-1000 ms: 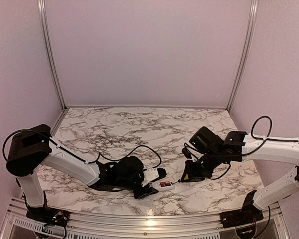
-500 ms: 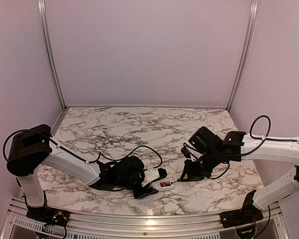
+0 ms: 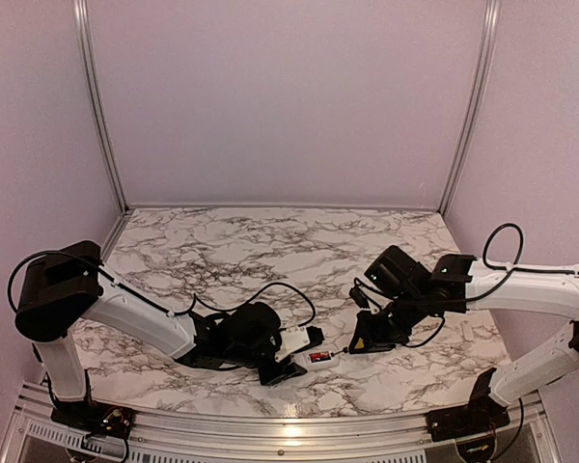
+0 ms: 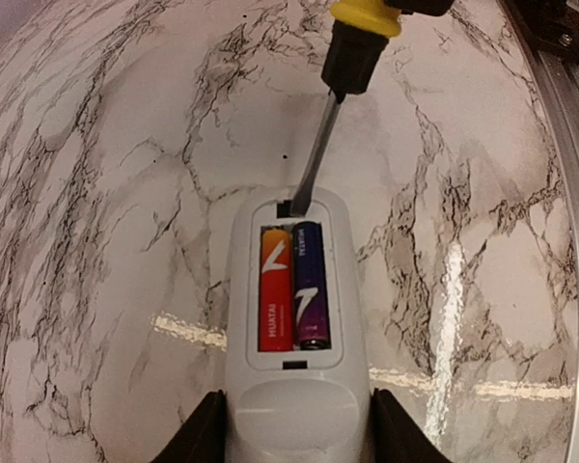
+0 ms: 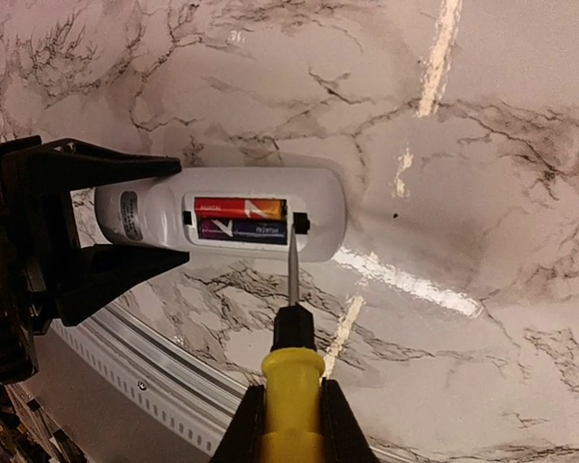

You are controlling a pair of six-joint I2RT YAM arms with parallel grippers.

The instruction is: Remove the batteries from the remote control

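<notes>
The white remote control (image 3: 299,351) lies back-up on the marble table, its battery recess uncovered. My left gripper (image 3: 294,355) is shut on its end, as the left wrist view (image 4: 294,429) shows. Two batteries (image 4: 291,285), one red-orange and one purple, lie side by side in the recess; they also show in the right wrist view (image 5: 239,219). My right gripper (image 3: 369,338) is shut on a yellow-handled screwdriver (image 5: 291,386). Its blade tip (image 4: 299,198) sits in the small slot at the recess's far end, right by the battery ends.
A black cable (image 3: 270,289) loops over the table behind the left gripper. The aluminium front rail (image 3: 289,426) runs close to the remote and shows in the right wrist view (image 5: 154,381). Pale walls enclose the table on three sides.
My right gripper with the screwdriver has stayed in place at the remote. The left arm and the remote have not moved.
</notes>
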